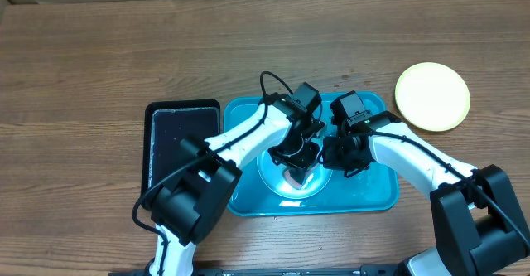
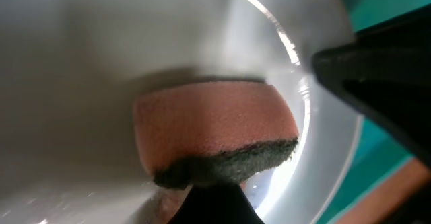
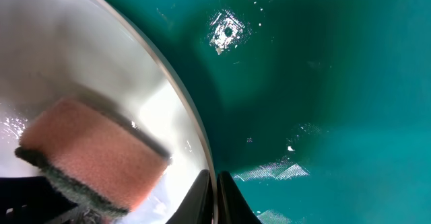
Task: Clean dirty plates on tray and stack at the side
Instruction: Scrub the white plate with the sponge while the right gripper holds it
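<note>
The left gripper [image 1: 296,167] squeezes a pink sponge [image 2: 212,133] down on a shiny plate [image 2: 101,83]. The right gripper [image 3: 217,196] pinches that plate's rim. The plate sits in the wet teal tray [image 3: 323,83]. A black tray [image 1: 174,139] lies just left. A yellow-green plate [image 1: 432,96] rests apart on the wooden table [image 1: 99,60].

Tray [image 1: 356,195]: bright teal, rectangular, with rounded corners and a raised rim. It sits flat at the table's centre. In my right wrist view the tray [image 3: 323,83] floor shows wet glints.
Plate one [image 1: 308,191]: small, round, whitish with a pale blue cast. It lies in the tray's near middle and has a wet sheen inside [image 2: 101,62]. I see only part of it from overhead.
Plate two [image 1: 432,97]: small, round, pale yellow-green, and it looks clean to me. It lies flat on the table beyond the tray's far right corner, apart from it.
</note>
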### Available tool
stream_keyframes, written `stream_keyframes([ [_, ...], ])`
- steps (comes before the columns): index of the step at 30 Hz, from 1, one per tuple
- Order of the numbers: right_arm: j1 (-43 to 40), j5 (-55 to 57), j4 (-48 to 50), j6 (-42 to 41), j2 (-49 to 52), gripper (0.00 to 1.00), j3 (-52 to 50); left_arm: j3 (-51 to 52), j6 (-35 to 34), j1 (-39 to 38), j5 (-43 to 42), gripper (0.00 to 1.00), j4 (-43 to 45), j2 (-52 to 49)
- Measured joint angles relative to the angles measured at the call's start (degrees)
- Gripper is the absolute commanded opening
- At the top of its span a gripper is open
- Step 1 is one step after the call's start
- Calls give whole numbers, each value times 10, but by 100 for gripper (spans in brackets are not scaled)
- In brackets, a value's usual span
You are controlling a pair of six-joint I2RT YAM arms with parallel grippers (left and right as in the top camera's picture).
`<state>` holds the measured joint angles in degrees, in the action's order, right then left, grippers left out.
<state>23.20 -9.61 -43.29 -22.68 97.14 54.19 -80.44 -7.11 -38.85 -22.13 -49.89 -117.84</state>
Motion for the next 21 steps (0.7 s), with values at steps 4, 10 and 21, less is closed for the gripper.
stream_keyframes([
  [4,0,-1,-2,0,0,4,0,0,-33,17,-14,4,0,-3],
  [10,2,-15,0,-2,0,4,0,-11,-123,40,70,4,-9,-3],
  [21,6,-37,-2,-7,0,4,0,-22,-179,61,263,4,-51,2],
])
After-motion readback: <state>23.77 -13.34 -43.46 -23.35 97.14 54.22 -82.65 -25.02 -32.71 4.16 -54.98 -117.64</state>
